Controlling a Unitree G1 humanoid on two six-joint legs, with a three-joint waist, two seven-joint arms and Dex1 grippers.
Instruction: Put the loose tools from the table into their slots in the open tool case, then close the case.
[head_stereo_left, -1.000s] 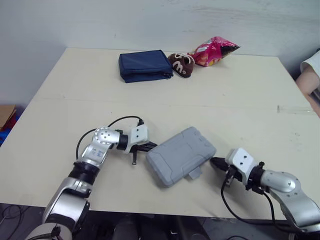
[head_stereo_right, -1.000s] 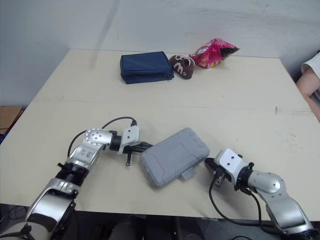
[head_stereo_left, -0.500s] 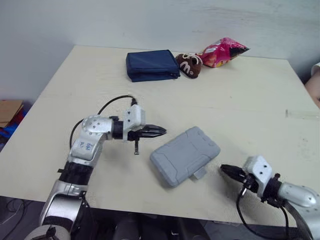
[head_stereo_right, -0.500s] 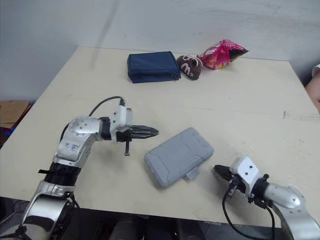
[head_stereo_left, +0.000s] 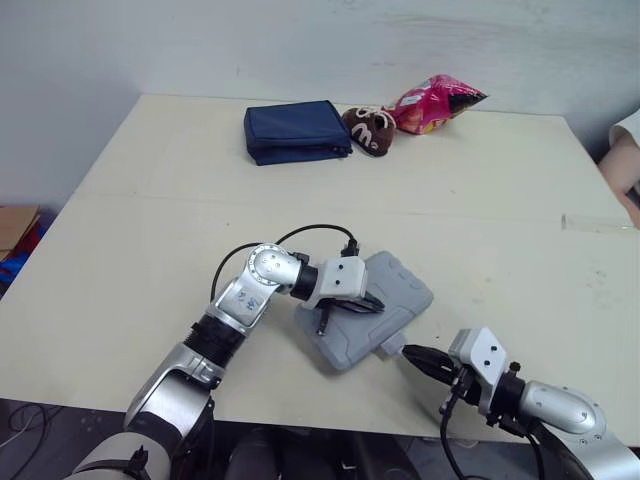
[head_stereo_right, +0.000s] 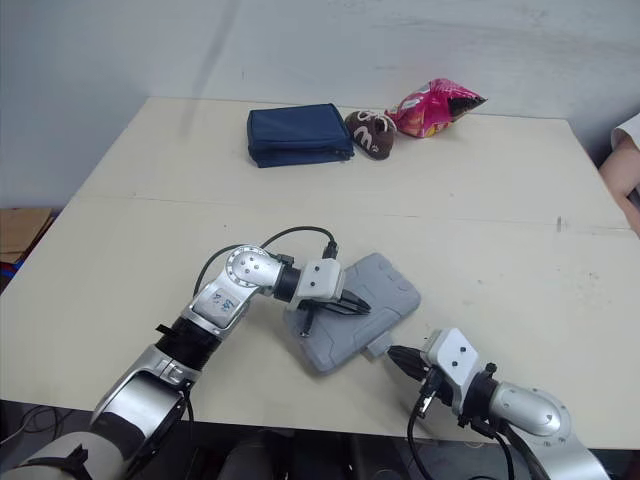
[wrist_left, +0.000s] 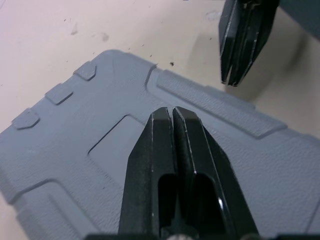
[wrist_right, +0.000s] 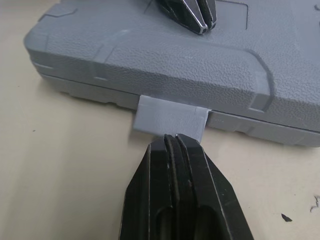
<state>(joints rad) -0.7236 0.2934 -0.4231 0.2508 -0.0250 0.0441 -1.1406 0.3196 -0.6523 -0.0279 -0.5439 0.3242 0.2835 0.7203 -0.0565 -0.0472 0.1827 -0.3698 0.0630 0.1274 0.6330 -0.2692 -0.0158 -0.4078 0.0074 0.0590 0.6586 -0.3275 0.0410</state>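
The grey tool case (head_stereo_left: 392, 283) lies closed on the table, tilted, with its latch tab (head_stereo_left: 390, 349) on the near side. My left gripper (head_stereo_left: 377, 306) is shut and rests on top of the lid; in the left wrist view its fingers (wrist_left: 161, 125) press together over the grey lid (wrist_left: 75, 150). My right gripper (head_stereo_left: 409, 354) is shut too, its tip touching the latch tab (wrist_right: 170, 118) in the right wrist view. No loose tools are in sight on the table.
At the far side of the table lie a navy pouch (head_stereo_left: 297, 130), a brown plush toy (head_stereo_left: 368, 127) and a pink snack bag (head_stereo_left: 432, 100). A person's arm (head_stereo_left: 625, 152) shows at the right edge. The table's front edge runs just behind my right gripper.
My left gripper has moved right from beside the case onto its lid. My right gripper has come forward to the latch tab. The camera has shifted a little.
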